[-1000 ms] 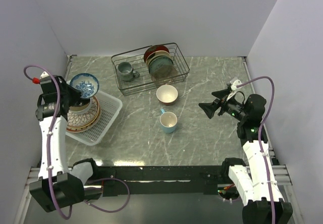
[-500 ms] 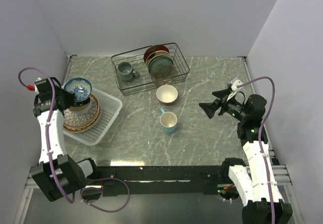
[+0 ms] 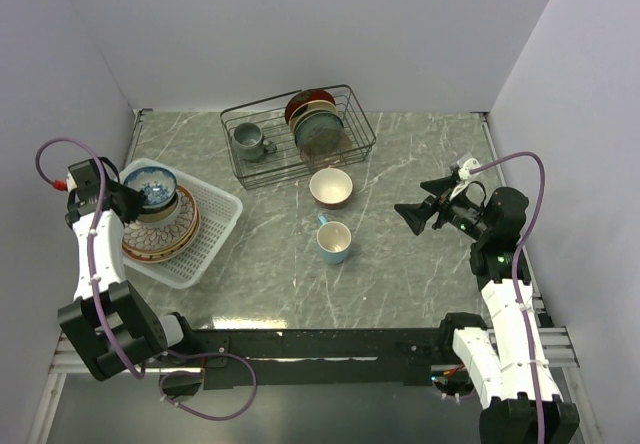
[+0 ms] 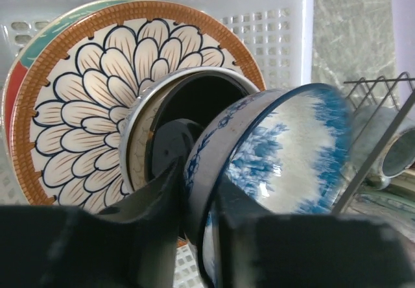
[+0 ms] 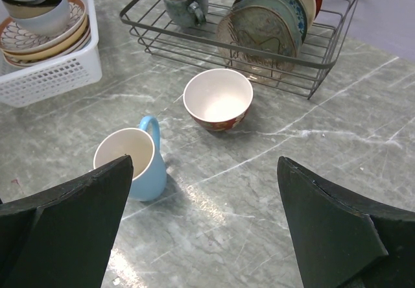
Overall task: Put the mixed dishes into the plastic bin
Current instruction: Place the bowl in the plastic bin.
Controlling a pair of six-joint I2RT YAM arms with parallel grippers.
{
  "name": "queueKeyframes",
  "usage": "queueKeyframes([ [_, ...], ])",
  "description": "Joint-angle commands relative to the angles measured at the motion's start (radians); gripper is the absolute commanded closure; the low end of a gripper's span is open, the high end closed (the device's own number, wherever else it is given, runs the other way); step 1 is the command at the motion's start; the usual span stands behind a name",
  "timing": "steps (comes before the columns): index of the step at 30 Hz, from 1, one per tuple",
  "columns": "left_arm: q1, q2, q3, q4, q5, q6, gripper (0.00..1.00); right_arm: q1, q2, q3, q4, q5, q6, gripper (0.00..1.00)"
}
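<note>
Lowered since the earlier frame: left gripper (image 4: 194, 191), clamped on the rim of the blue-and-white patterned ceramic bowl (image 4: 285, 152), which now tilts over the dark-lined bowl (image 4: 188, 100) atop stacked plates (image 4: 71, 106) inside the white lattice plastic bin (image 3: 225, 207), left of frame. Unmoved: right gripper (image 3: 415, 202), jaws wide apart, empty. Outstanding: light blue ceramic mug (image 3: 333, 241), then cream bowl (image 3: 331, 186) beyond it. Both stand upright at centre, leftward of that pincer; right arm nearer.

Bowl (image 3: 153, 186) atop plates (image 3: 178, 234) in bin (image 3: 218, 229); mug (image 3: 334, 241) right.
</note>
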Motion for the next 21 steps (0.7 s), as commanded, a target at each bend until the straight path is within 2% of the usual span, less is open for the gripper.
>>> queueKeyframes([
  [1,0.01,-0.011,0.031,0.028,-0.016,-0.003,0.7,-0.006,-0.013,0.005,0.026,0.005,-0.013,0.0],
  [4,0.012,-0.01,0.027,0.025,-0.016,-0.001,0.57,-0.007,-0.011,0.005,0.026,0.005,-0.013,0.0],
  [8,0.013,-0.013,0.027,0.021,-0.012,-0.006,0.54,-0.009,-0.011,0.005,0.026,0.007,-0.014,0.0],
  [11,0.013,-0.019,0.039,0.015,-0.01,-0.007,0.37,-0.01,-0.013,0.006,0.025,0.007,-0.014,0.0],
  [12,0.013,-0.022,0.051,0.006,-0.01,-0.007,0.26,-0.01,-0.014,0.006,0.025,0.007,-0.014,0.0],
  [14,0.013,-0.034,0.065,-0.002,-0.01,-0.009,0.17,-0.01,-0.013,0.006,0.025,0.007,-0.014,0.0],
  [15,0.013,-0.04,0.082,-0.014,-0.015,-0.007,0.1,-0.012,-0.013,0.006,0.023,0.007,-0.014,0.0],
  [18,0.013,-0.063,0.119,-0.037,-0.026,-0.004,0.02,-0.012,-0.013,0.006,0.025,0.007,-0.014,0.0],
  [21,0.012,-0.091,0.153,-0.063,-0.032,-0.006,0.01,-0.013,-0.014,0.006,0.025,0.007,-0.014,0.0],
])
